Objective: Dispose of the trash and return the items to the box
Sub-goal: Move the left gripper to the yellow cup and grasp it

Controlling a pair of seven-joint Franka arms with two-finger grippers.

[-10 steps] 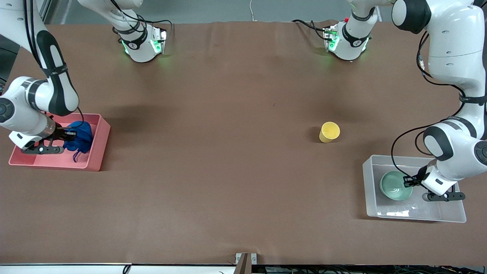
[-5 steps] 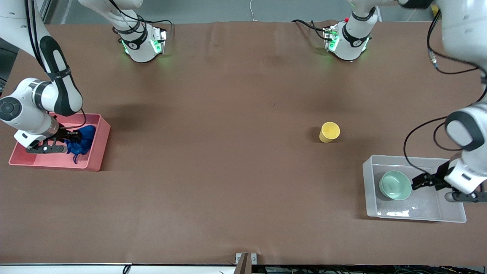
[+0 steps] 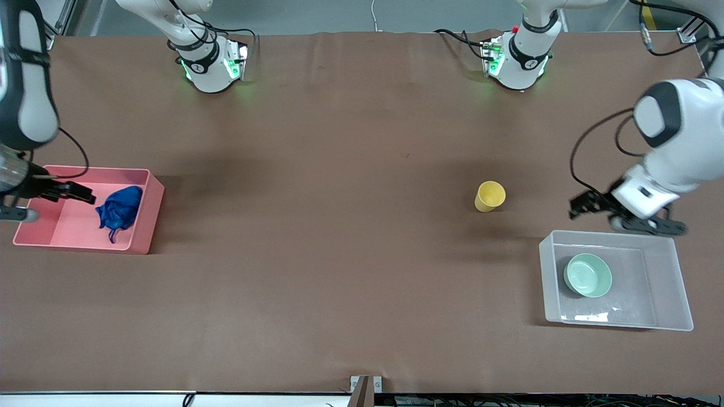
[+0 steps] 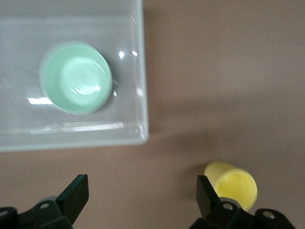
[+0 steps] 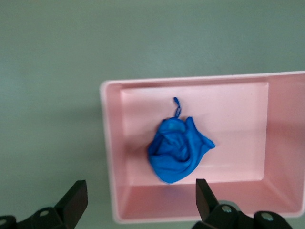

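The blue trash (image 3: 120, 210) lies loose in the pink bin (image 3: 85, 244), and it shows too in the right wrist view as trash (image 5: 178, 150) on the bin's floor (image 5: 228, 102). My right gripper (image 3: 79, 193) hangs open over the bin, empty (image 5: 141, 198). The mint-green bowl (image 3: 588, 275) sits upright in the clear box (image 3: 616, 325). The yellow cup (image 3: 490, 196) stands on the table. My left gripper (image 3: 585, 203) is open and empty above the cloth between box and cup. Its wrist view shows the bowl (image 4: 76, 77), the box wall (image 4: 141, 95), the cup (image 4: 231, 183) and the gripper (image 4: 141, 195).
Brown cloth covers the table. The two arm bases (image 3: 212, 68) (image 3: 515, 65) stand along the edge farthest from the front camera. The pink bin is at the right arm's end, the clear box at the left arm's end.
Both grippers opened and rose. The right let go of the trash, which stays in the pink bin. The left let go of the bowl in the box and moved toward the cup.
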